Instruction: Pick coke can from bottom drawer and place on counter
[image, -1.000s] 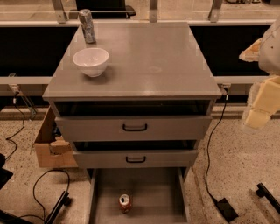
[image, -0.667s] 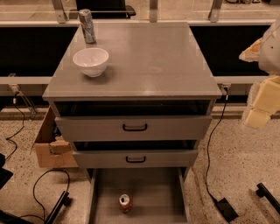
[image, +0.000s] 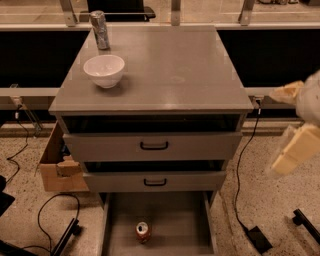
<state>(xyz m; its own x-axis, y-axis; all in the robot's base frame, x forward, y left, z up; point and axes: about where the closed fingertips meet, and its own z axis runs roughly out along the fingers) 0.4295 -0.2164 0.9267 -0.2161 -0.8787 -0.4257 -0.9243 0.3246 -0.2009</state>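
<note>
The coke can (image: 143, 232) stands upright on the floor of the pulled-out bottom drawer (image: 175, 215), near its front middle. The counter (image: 170, 70) is the grey cabinet top above it. My gripper (image: 291, 121) is at the right edge of the view, level with the upper drawers and well off to the right of the cabinet. Its two cream fingers (image: 296, 149) are spread apart and hold nothing. It is far from the can.
A white bowl (image: 104, 70) and a taller silver can (image: 100, 29) stand on the counter's left side. The two upper drawers with black handles (image: 154, 146) are slightly ajar. A cardboard box (image: 56, 167) sits left of the cabinet. Cables and a black power brick (image: 258, 239) lie on the floor.
</note>
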